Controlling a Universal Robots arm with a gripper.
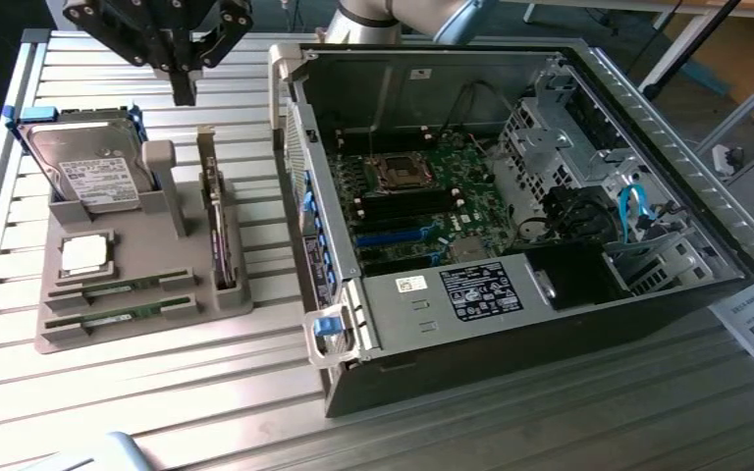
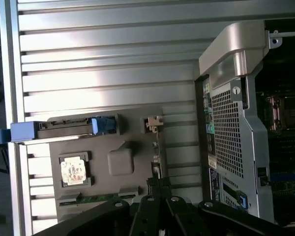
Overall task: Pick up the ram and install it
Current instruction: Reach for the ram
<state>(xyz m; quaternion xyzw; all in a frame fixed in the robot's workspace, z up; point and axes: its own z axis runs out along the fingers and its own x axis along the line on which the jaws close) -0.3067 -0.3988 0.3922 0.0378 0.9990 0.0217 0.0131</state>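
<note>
- The ram [image 1: 122,290] lies flat in a slot at the front of the grey holder [image 1: 154,329]. It is a thin green stick, and a second stick [image 1: 115,317] lies just beside it in the next slot.
- I judge it light and stiff but fragile: its chips and contact edge should not be squeezed. The long bare edges or the short ends look like the safe places to pinch.
- It sits low in its slot, so little of it stands proud for my fingers.
- The CPU [image 1: 85,253] rests just behind it, and the hard drive [image 1: 89,172] stands upright further back.
- The holder sits on the slatted counter [image 1: 154,412], beside the open computer case [image 1: 482,304].
- My end effector [image 1: 184,90] hangs above the holder's far end, well apart from the ram, pinched narrow and holding nothing.
</note>
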